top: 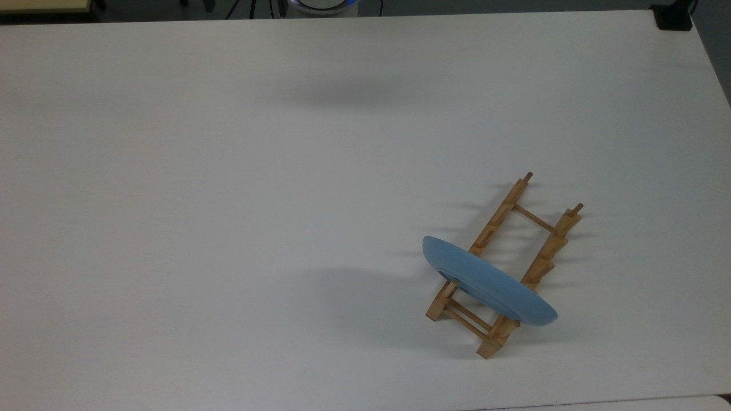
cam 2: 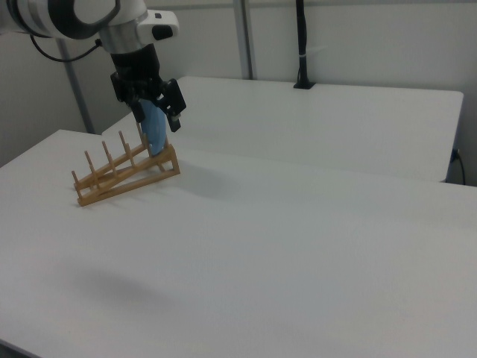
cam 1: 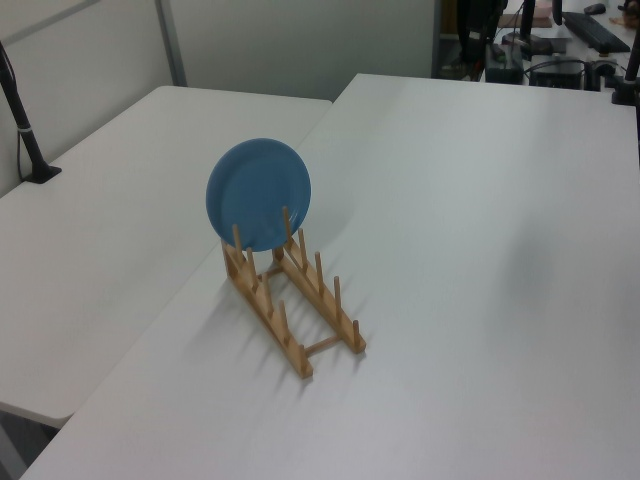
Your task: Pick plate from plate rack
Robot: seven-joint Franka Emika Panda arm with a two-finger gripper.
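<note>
Where the plate (cam 1: 258, 193) stands racked, the end effector (cam 2: 154, 112) overlaps it.

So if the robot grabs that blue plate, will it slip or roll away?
Maybe. The plate looks glossy, so it could slip between fingers. It is round and stands on edge in the plate rack, so once lifted free it might roll. It looks stiff, not bendy, and could perhaps chip if dropped.

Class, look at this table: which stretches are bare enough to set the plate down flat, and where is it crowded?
The table is bare across the top view's left and middle, and between the rack's far end and the far edge. The only crowding is lower right, where the plate stands in the plate rack.
</note>
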